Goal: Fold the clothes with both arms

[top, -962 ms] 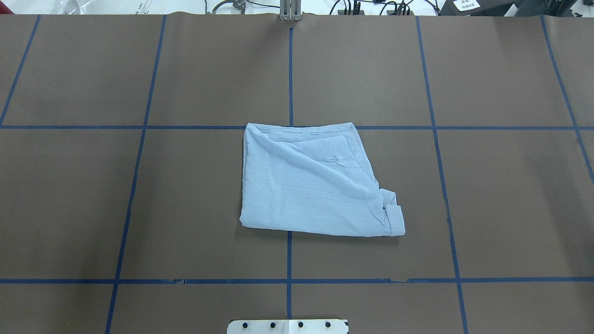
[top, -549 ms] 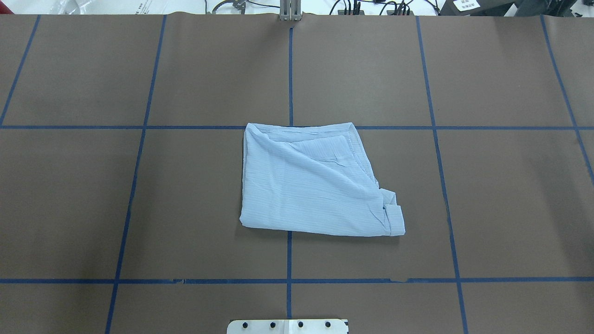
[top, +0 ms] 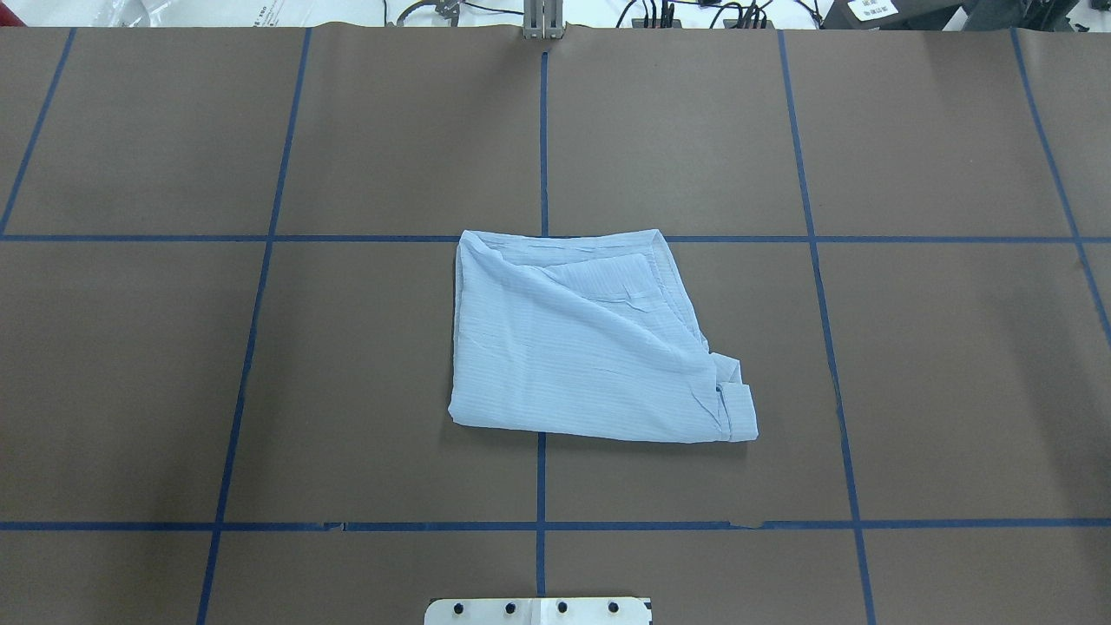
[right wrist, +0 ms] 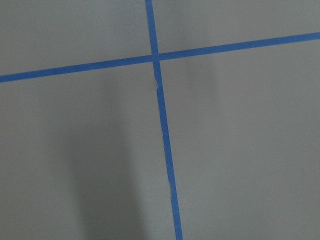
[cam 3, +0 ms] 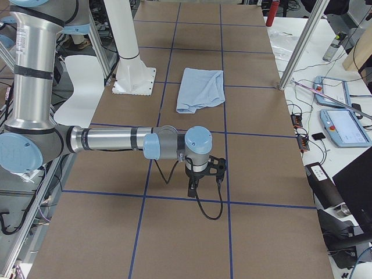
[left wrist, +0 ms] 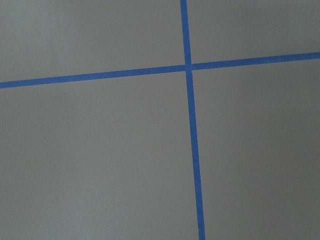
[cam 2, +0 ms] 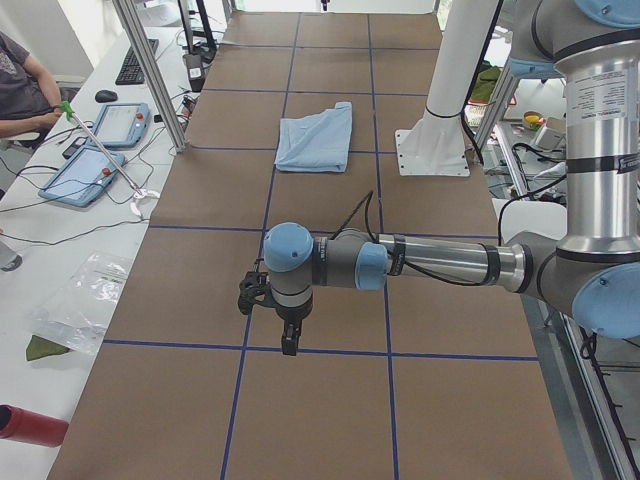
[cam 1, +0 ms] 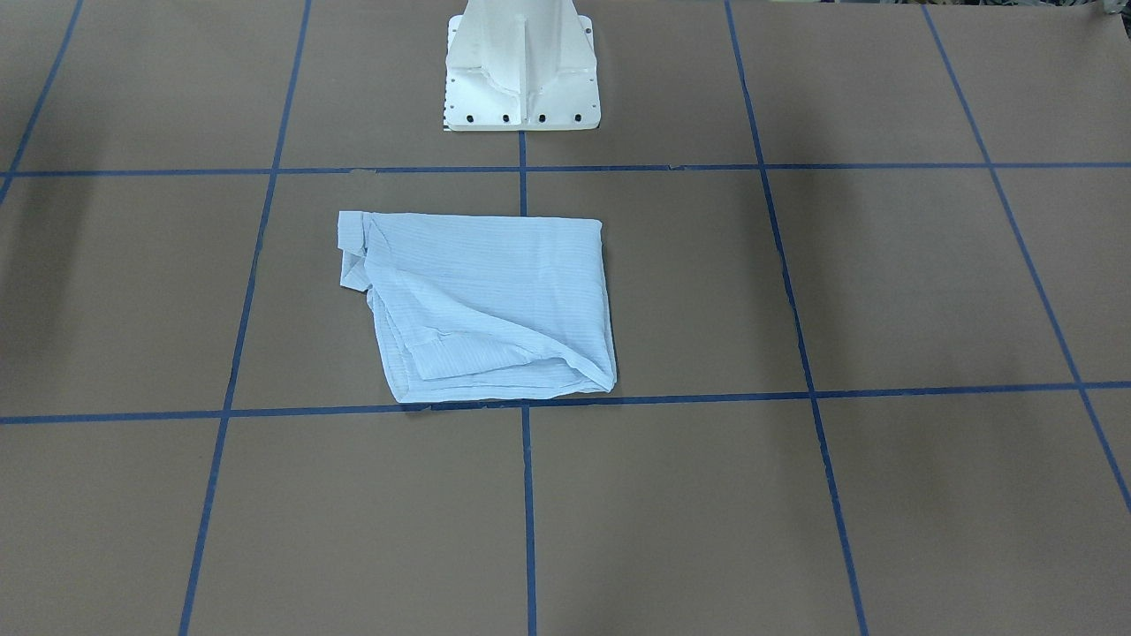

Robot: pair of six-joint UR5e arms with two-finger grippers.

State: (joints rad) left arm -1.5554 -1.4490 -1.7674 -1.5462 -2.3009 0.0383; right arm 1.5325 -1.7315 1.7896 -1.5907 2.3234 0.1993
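Change: nothing is being seen to shift in the overhead view over the last second; the shirt (top: 590, 347) is lying in the same outline, and no arm is being brought over it.
Meaning: the fold is being judged finished or paused, since the cloth is already being kept as a compact, layered packet.
Left gripper (cam 2: 288, 345): it is being held high over bare table (top: 174, 347), well apart from the shirt and pointing down. Nothing is being carried, and whether its jaws are apart cannot be told from this side view.
Shirt position: it is lying at the table's middle, near the pedestal base (cam 1: 521, 79), straddling the centre tape line (top: 540, 486). A cuff (top: 738, 412) is sticking out at one corner.
Right gripper (cam 3: 190, 192): it is likewise being held high over bare table at the opposite end. It is empty, and its opening cannot be told.
Wrist views: only brown surface and crossed tape are being shown.
Surroundings: a seated person (cam 2: 20, 90) and tablets (cam 2: 85, 175) are being kept off on a side bench.
Obstruction: nothing is being seen between either gripper and the shirt.
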